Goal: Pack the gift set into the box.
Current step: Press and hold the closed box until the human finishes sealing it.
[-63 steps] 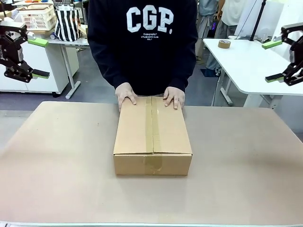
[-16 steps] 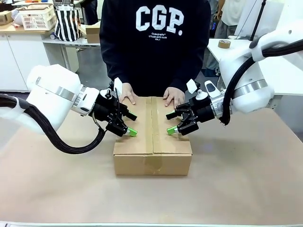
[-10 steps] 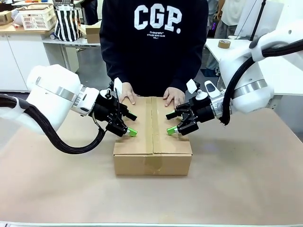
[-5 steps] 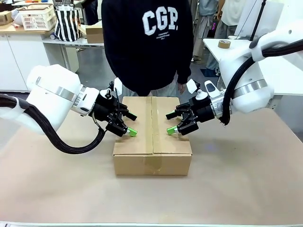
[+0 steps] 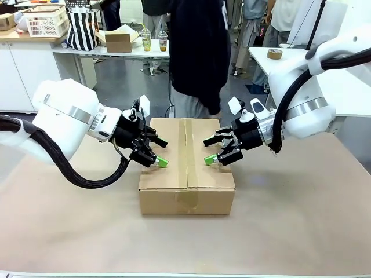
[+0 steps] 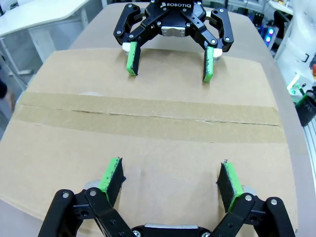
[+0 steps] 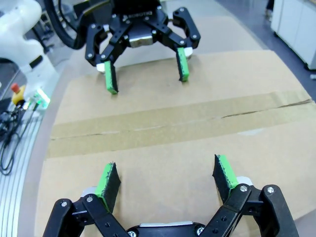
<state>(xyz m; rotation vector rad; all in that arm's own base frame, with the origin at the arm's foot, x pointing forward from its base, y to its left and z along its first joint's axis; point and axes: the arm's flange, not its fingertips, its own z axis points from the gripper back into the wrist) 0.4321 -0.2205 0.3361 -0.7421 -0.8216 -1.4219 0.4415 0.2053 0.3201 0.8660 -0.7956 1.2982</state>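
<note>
The box [image 5: 186, 168] sits in the middle of the table [image 5: 301, 220], long way running near to far, flaps shut, with a tan tape strip [image 5: 186, 147] down the centre seam and over the near face

Left gripper [image 5: 160, 152] comes in from the left and hangs over the left half of the box top, fingers spread wide with nothing between them. Right gripper [image 5: 207, 151] mirrors it from the right, over the right half of the top, also wide open and holding nothing. The two point at each other across the tape, well apart, one on each side of the seam

In the wrist views each gripper looks along the cardboard straight at the other one, and the green pads [image 6: 112, 175] sit low over the box top (can't tell if the lower pads actually touch the cardboard or just hover over it)

A person [image 5: 194, 52] in a dark top stands just past the far edge of the table, turned sideways. Behind them there's a side table with a small open carton [image 5: 119, 40] and a couple of drink cups [image 5: 154, 39]
</note>
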